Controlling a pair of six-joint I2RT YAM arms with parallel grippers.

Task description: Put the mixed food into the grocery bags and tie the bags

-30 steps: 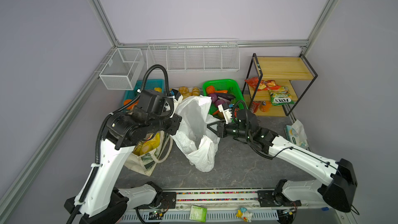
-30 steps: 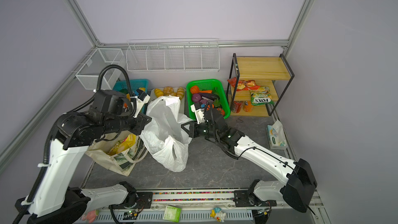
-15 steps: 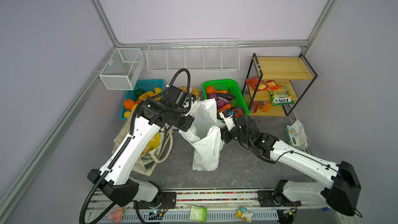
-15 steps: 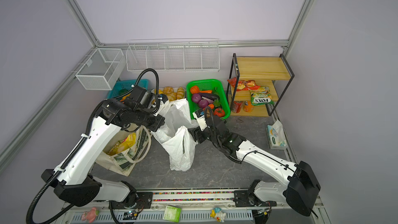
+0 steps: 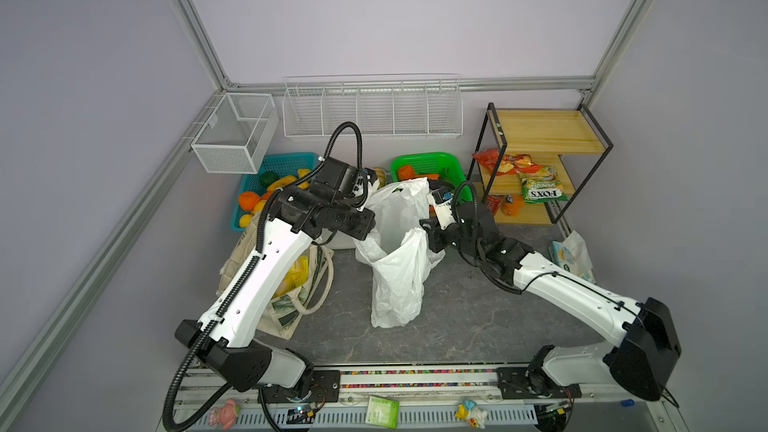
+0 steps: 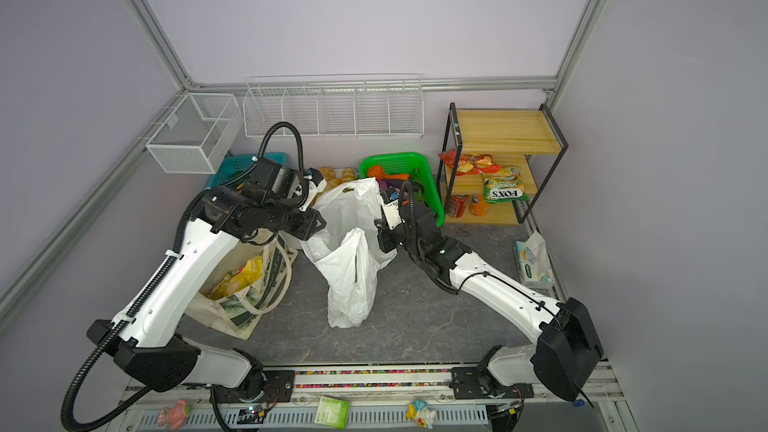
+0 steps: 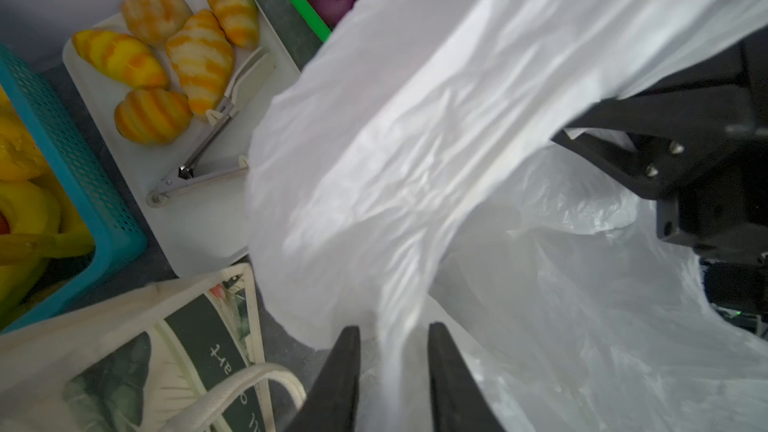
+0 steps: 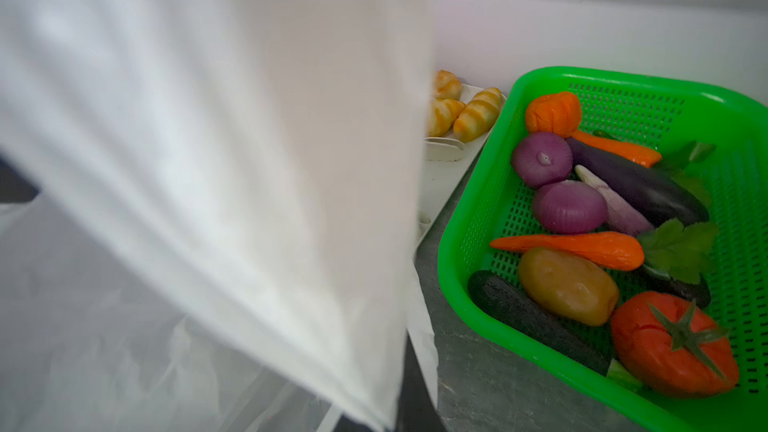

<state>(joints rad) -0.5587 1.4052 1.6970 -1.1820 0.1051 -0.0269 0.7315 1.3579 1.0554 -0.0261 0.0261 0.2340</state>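
As our arms bend inward, left tool [image 7: 392, 326], narrowly parted, straddles the crinkly bag [image 5: 395, 280]; right tool [image 5: 429, 238] pinches it.

both arms: white shells, black joints + bases. left arm [image 5: 266, 276] w/ black corrugated conduit [image 5: 347, 135] looped at wrist; right arm [image 5: 573, 297] w/ thin black cable [image 5: 557, 275]. left gripper [image 7: 390, 328] fingers [image 7: 345, 371] dark, tapered. black bracket [image 7: 665, 118], 2 silver screws [image 7: 675, 146].
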